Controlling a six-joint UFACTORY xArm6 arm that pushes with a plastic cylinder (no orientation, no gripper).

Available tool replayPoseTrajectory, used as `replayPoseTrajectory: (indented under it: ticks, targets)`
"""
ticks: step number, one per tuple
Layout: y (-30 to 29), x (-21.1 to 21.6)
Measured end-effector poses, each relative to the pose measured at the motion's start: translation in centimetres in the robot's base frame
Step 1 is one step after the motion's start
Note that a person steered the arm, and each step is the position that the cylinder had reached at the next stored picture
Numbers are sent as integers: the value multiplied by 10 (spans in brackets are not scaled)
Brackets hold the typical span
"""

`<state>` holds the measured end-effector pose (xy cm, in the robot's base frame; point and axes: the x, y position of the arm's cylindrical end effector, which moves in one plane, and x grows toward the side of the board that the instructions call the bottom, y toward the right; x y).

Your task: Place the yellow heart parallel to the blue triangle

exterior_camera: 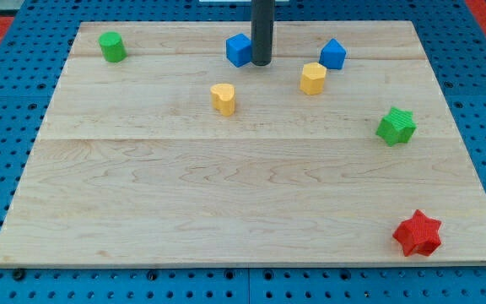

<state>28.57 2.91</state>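
The yellow heart (223, 98) lies on the wooden board (243, 194), left of centre in the upper part of the view. A blue block (239, 50), which looks like a cube or a triangle, sits above it near the view's top. My tip (261, 63) is right beside this blue block, on its right side, touching or nearly touching it. A second blue block (333, 53) with a peaked top sits further right. The heart is below and to the left of my tip, apart from it.
A yellow hexagon-like block (313, 78) lies between the two blue blocks, slightly lower. A green cylinder (112, 46) is at the top left. A green star (396, 126) is at the right. A red star (417, 234) is at the bottom right corner.
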Motion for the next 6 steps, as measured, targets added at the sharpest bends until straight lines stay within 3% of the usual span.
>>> replayPoseTrajectory:
  ticks: [2,5,6]
  targets:
    - [102,-45]
    - [125,59]
    - [88,97]
